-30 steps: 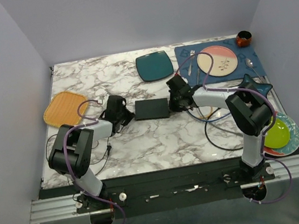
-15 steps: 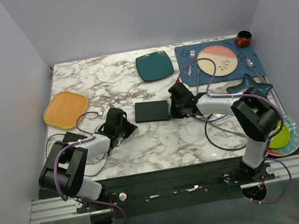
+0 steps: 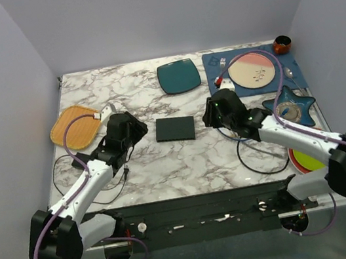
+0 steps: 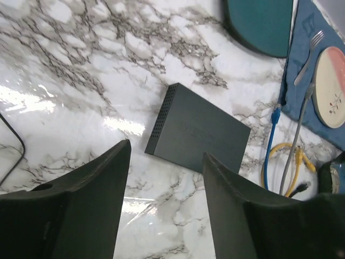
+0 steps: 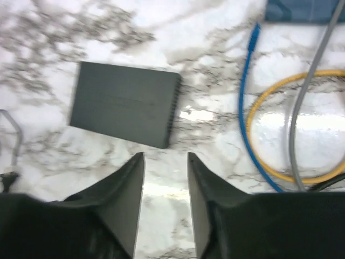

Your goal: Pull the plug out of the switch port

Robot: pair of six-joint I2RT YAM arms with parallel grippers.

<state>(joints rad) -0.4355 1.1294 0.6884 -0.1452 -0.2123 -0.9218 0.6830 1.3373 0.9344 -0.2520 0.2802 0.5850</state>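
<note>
- Both arms have drawn back and risen from the thin matte-black rectangular switch (image 3: pixel 175 128), which lies flat on the white marble table (image 3: pixel 165 164) between them.
- The left gripper (image 4: pixel 166 152) gapes wide and the right gripper (image 5: pixel 165 157) only narrowly; both are empty.
- The blue network cable (image 5: pixel 243 108) lies loose near the switch, so the pull looks done.
- The next move is probably just to retreat; both arms reach forward with wrists tilted down.

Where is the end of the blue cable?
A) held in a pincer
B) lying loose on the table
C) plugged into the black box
B: the blue cable ends on the marble table, apart from the switch, and the left pincer and right pincer are open and empty.
</note>
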